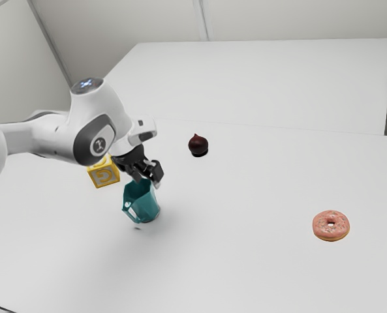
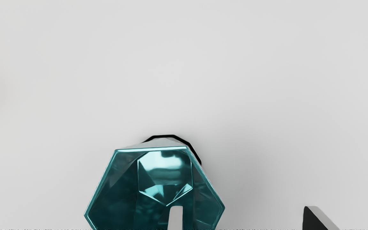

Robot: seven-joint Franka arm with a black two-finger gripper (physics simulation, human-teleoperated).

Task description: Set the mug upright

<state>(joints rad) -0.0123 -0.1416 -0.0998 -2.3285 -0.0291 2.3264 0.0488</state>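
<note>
Mug (image 1: 147, 205) below parted fingers (image 1: 147, 180), one over its mouth

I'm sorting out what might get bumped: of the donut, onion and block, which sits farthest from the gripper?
The pink donut, alone toward the exterior view's right; the onion and the yellow block both lie much nearer the gripper.

Pale walls (image 1: 284, 18) enclose a plain white table (image 1: 258, 274) under soft light.
</note>
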